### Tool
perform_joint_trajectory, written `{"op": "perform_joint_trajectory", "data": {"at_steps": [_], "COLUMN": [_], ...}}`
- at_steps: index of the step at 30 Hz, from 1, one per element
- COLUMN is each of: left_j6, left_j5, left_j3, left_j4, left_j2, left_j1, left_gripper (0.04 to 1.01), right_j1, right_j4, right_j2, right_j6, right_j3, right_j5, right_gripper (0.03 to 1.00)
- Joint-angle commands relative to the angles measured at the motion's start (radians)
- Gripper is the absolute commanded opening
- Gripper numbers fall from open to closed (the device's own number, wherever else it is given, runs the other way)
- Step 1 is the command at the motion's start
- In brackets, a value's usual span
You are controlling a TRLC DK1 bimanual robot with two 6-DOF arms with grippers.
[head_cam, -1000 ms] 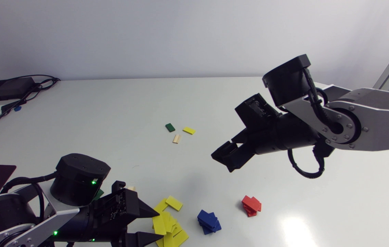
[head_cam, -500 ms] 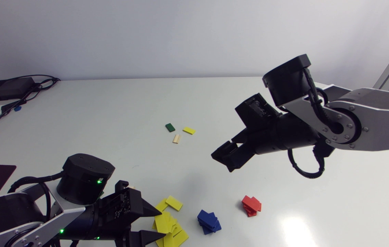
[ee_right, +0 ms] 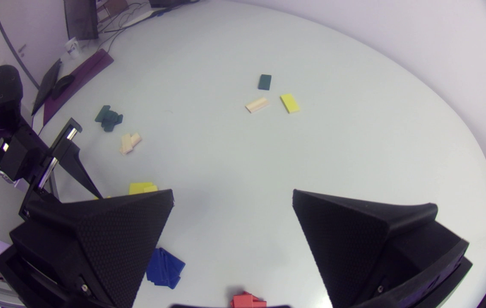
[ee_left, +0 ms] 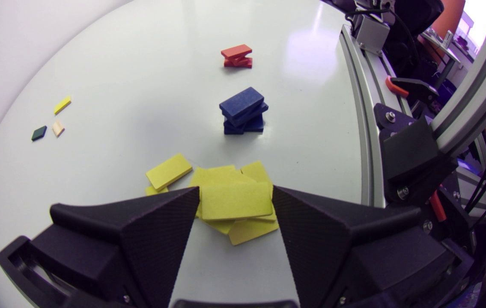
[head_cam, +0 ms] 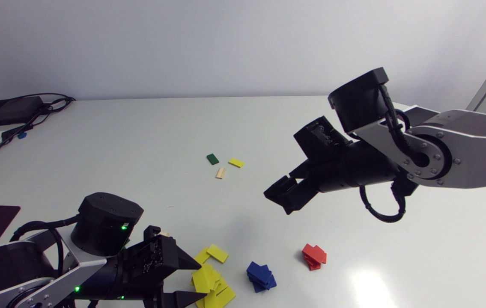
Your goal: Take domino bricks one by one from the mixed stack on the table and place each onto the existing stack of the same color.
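1. Your left pincer (head_cam: 199, 280) is gripping a yellow domino brick (ee_left: 236, 201). The brick is lying flat between the two fingers, with one finger pressing on each short end.
2. That brick is hanging just over the yellow pile (ee_left: 251, 229). The pile is lying loosely fanned by the near edge of the bench (head_cam: 140, 141), towards its left side.
3. One more yellow piece (head_cam: 217, 253) is lying flat just beside the pile, on its far side.
4. The blue stack (head_cam: 260, 276) is standing next along the near edge, apart from the yellow pile. The red stack (head_cam: 314, 256) is standing further along to the right, apart again. Both are sitting slightly twisted, brick over brick.
5. The green stack (ee_right: 108, 117) and the cream stack (ee_right: 129, 142) are sitting close together beside your left arm. You are seeing them clearly only from the right wrist view, because the arm is hiding most of them from above.
6. Near the middle of the bench, three single bricks are lying flat, close together without touching: a dark green brick (head_cam: 212, 159), a cream brick (head_cam: 220, 173) and a yellow single brick (head_cam: 236, 163).
7. Your right pincer (head_cam: 278, 201) is hanging wide open and holding nothing. It is above the bench, between the three single bricks and the red stack.
8. A black box (head_cam: 7, 110) with cables is lying at the far left corner.
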Motion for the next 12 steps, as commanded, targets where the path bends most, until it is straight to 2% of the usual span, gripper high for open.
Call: {"op": "perform_joint_trajectory", "data": {"at_steps": [1,6,12], "left_j6": [0.019,0.019,0.019], "left_j5": [0.009,0.009,0.012], "left_j3": [-0.021,-0.017,-0.014], "left_j4": [0.012,0.013,0.0], "left_j2": [0.022,0.026,-0.005], "left_j1": [0.002,0.0,0.002], "left_gripper": [0.7,0.703,0.803], "right_j1": [0.004,0.004,0.004], "right_j4": [0.01,0.009,0.009], "right_j2": [-0.013,-0.015,-0.015], "right_j6": [0.008,0.008,0.008], "right_j3": [-0.018,-0.016,-0.018], "right_j5": [0.0,0.0,0.0], "right_gripper": [0.977,0.977,0.977]}}
